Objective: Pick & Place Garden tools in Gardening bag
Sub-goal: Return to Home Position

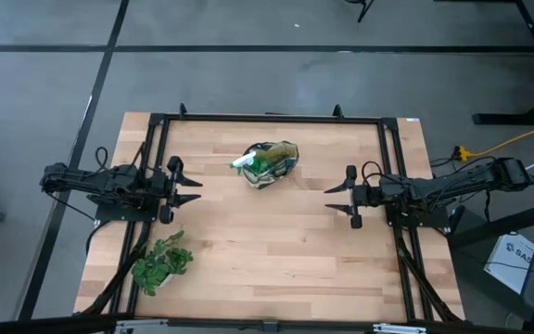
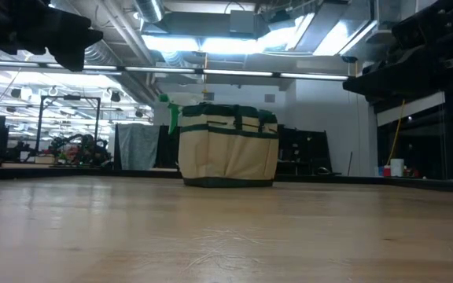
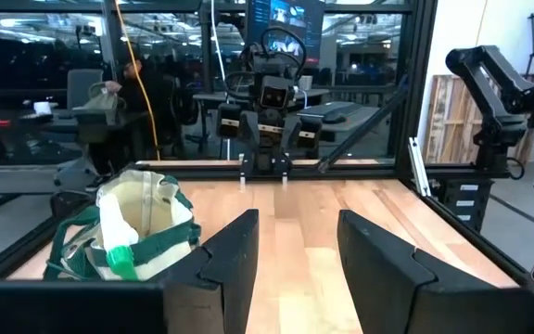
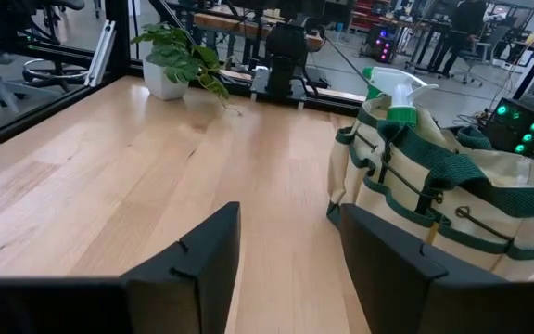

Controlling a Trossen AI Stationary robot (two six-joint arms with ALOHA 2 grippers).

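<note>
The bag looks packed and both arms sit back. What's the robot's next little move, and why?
Likely just park both arms: left pincer and right pincer hang open and empty at the table sides, the spray bottle pokes from the gardening bag, and no tool lies outside it.

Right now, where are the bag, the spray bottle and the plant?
gardening bag (image 2: pixel 228 153): low view, cream front panel.
spray bottle (image 4: pixel 401 90): right wrist view, white trigger head.
plant (image 1: pixel 168 259): high view, green leaves.
</note>
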